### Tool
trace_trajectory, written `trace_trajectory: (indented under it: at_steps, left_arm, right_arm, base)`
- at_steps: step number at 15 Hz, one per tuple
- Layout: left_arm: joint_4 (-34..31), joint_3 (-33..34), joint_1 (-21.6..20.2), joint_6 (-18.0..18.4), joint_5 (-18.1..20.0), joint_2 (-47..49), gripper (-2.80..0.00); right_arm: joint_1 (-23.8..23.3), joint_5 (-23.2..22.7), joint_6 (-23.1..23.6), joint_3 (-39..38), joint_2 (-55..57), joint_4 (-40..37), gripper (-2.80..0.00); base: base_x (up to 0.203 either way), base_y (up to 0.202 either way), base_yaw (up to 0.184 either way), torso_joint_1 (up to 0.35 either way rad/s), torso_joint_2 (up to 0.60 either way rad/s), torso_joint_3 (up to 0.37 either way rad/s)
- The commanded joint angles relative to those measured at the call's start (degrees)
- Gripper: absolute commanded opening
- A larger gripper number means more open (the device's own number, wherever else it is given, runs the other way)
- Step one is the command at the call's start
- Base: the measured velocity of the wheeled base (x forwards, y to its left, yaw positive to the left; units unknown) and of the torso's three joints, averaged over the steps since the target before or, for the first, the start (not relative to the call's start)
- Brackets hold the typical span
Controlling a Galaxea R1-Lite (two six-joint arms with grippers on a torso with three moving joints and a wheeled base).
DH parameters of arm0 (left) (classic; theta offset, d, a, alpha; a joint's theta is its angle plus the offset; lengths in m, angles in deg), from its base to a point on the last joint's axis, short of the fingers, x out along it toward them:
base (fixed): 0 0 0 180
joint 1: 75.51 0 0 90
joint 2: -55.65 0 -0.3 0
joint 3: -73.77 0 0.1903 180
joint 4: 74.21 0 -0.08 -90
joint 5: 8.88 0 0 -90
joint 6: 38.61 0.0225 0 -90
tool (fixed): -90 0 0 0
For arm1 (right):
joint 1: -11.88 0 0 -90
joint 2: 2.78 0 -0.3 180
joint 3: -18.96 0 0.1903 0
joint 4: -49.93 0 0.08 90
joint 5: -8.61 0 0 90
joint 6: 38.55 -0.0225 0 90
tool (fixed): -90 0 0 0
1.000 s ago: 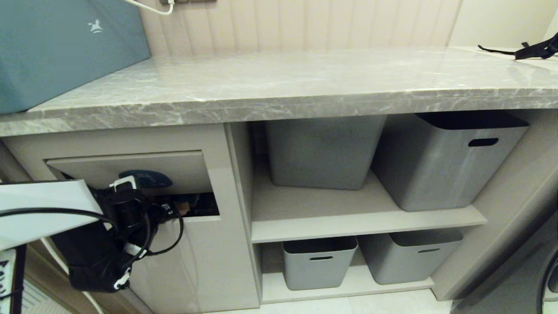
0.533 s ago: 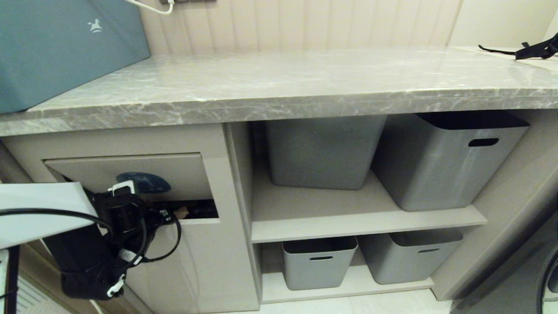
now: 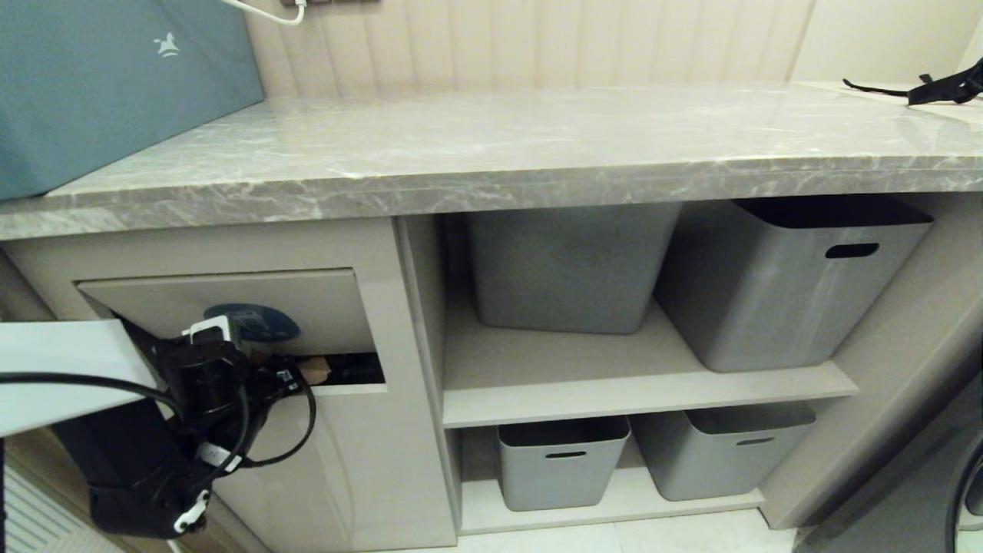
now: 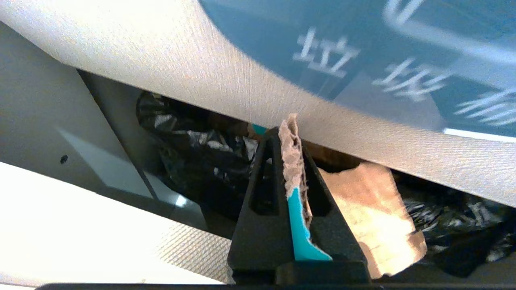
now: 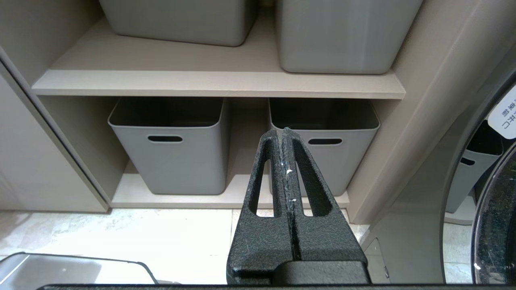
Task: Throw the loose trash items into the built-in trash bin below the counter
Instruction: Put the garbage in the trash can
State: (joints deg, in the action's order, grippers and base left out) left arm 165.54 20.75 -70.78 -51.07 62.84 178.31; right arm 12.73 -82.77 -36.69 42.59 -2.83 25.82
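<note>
The built-in trash bin's flap (image 3: 230,303), with its blue sticker (image 3: 257,322), hangs ajar under the counter (image 3: 499,146). My left gripper (image 3: 296,376) sits at the narrow gap below the flap, shut on a torn cardboard scrap (image 3: 315,369). In the left wrist view the scrap (image 4: 293,161) stands edge-on between the fingers (image 4: 262,209), showing a turquoise face, its top against the flap (image 4: 201,68). Another brown scrap (image 4: 371,209) lies inside on the black liner (image 4: 193,153). My right gripper (image 5: 284,131) is shut and holds nothing, low before the bottom shelf.
A large teal box (image 3: 100,84) stands on the counter's left end, and a black strap (image 3: 937,88) lies at the far right. Grey storage bins (image 3: 568,265) (image 3: 783,284) (image 3: 564,461) (image 3: 722,453) fill the open shelves. A washing machine door (image 5: 496,225) is at the right.
My left arm has drawn back and down toward the lower left, the scrap staying in its grip. The flap has swung closer to shut, narrowing the gap. The right arm has not moved.
</note>
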Motion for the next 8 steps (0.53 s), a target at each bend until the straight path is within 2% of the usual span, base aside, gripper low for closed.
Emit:
trace_trajectory:
  at_steps: [1,8]
  left_arm:
    - [0.56,0.56,-0.07,-0.11,-0.18,-1.40,-2.80]
    - [0.65,-0.63,-0.63,-0.43,-0.18,-3.76,-2.80]
  right_arm:
    - [0.03,-0.03,-0.02,0.00,0.05,-0.05,-2.80]
    - [0.03,-0.03,0.07,0.00,0.05,-0.01,-2.80]
  base:
    - [0.000,0.000,0.000,0.000,0.00,0.000]
    - [0.000,0.000,0.000,0.000,0.00,0.000]
